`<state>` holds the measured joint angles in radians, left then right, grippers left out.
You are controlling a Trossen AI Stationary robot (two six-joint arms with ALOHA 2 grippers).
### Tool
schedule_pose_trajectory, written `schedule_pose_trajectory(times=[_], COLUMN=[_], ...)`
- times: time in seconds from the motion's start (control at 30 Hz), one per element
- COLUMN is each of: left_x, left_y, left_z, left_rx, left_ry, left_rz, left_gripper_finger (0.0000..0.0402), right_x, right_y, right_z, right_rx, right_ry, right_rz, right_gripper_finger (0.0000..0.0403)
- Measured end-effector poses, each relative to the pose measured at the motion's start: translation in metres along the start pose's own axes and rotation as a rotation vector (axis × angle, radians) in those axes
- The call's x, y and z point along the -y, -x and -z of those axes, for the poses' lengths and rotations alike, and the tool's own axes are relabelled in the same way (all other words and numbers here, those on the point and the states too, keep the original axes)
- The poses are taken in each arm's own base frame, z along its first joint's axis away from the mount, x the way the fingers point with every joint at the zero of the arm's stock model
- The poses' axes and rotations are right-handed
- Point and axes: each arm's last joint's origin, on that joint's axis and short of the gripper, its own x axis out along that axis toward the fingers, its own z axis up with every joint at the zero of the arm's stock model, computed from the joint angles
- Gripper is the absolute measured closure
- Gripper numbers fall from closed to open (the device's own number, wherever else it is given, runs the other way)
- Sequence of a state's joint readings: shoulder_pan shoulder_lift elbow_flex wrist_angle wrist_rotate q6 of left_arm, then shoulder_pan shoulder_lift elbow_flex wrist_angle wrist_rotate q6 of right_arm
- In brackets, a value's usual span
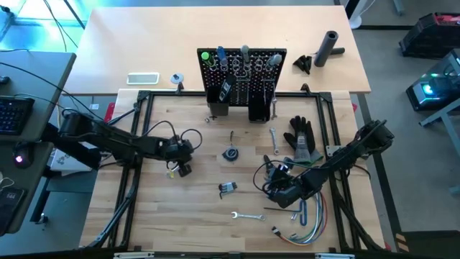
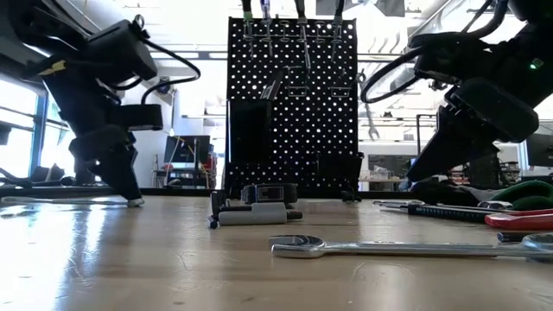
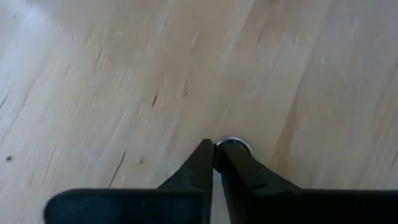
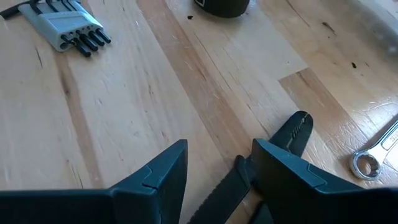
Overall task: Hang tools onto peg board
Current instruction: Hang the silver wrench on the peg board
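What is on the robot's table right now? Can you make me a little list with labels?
left gripper: shut, tips down at the table, a small silver ring just beyond them
right gripper: open, low over the wood
peg board: upright at the back, several tools hung on it
hex keys: lying flat
wrench: lying flat, in front
glove: lying flat
wires: lying flat
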<state>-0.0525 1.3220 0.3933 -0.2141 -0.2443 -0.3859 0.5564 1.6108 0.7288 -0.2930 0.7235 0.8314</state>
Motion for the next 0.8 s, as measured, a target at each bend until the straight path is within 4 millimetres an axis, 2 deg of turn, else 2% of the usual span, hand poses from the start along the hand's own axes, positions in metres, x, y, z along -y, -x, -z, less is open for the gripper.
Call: schedule_pose_trajectory(times=[0.27, 0.57, 0.8], left_x=[0.001, 0.006, 0.008], left_y=[0.009, 0.046, 0.072], left_z=[-0.012, -0.063, -0.1], left_rx=[0.088, 0.384, 0.642], left_ry=[-0.027, -0.064, -0.06], left_rz=[-0.007, -0.022, 0.0], left_gripper_finger=[0.04, 0.0401, 0.0401], right_x=[-0.001, -0.006, -0.01], right_y=[0.0, 0.0, -0.006], right_z=[-0.001, -0.011, -0.041], right_rx=[0.01, 0.116, 0.286], right_ry=[-0.004, -0.013, -0.039], right_rz=[-0.005, -0.019, -0.07], right_gripper_finger=[0.0226, 0.0226, 0.0226])
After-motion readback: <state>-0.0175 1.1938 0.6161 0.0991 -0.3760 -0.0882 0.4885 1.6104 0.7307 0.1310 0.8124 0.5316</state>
